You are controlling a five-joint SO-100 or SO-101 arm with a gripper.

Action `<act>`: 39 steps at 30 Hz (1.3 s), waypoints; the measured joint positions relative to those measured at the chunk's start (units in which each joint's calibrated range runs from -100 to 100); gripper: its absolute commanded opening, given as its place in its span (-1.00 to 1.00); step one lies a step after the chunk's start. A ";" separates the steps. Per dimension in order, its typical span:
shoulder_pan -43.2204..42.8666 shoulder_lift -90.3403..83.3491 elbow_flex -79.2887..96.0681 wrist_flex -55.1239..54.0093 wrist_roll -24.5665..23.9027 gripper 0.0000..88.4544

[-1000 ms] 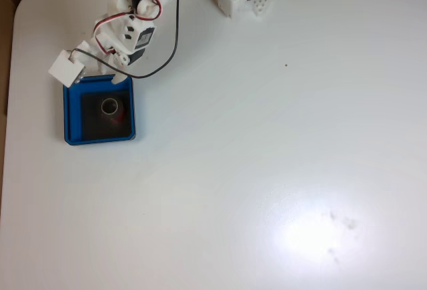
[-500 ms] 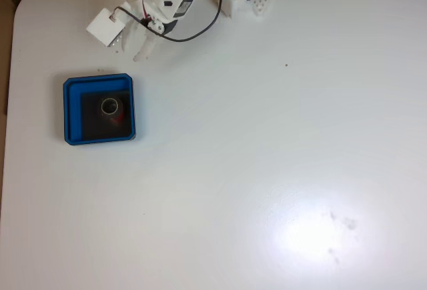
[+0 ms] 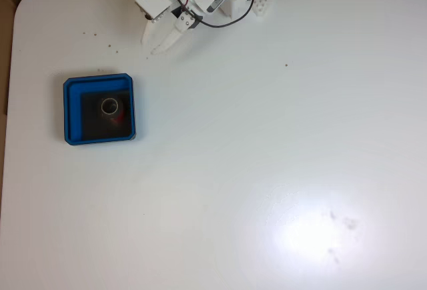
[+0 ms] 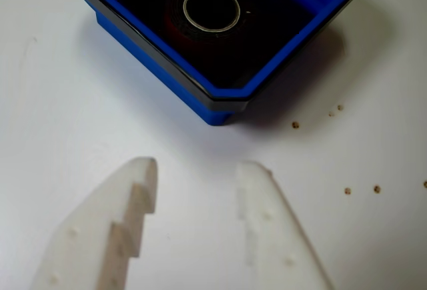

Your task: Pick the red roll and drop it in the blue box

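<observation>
- The red roll (image 3: 111,110) stands upright inside the blue box (image 3: 73,112), near the bench's (image 3: 267,170) left edge.
- The pincer (image 3: 153,45) hangs open and empty near the far edge.
- Best retreat high, clear of the box rim.

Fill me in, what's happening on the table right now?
The red roll stands upright inside the blue box at the left of the fixed view, so the drop looks done. The gripper is open and empty, up near the arm's base at the top edge, apart from the box. The wrist view shows the roll in the box beyond the spread fingers.
</observation>
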 measured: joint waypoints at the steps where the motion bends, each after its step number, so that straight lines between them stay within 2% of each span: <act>1: -0.40 -2.20 1.70 0.00 0.00 -0.75; 6: -4.95 -11.26 10.04 0.00 0.00 -0.75; 14: -17.62 -13.04 13.54 0.00 0.00 -0.80; 18: -27.41 -13.04 13.54 0.00 0.08 -0.99; 30: -60.96 -13.04 13.54 0.00 0.17 -0.98; 39: -63.63 -13.04 13.54 0.00 0.17 -0.98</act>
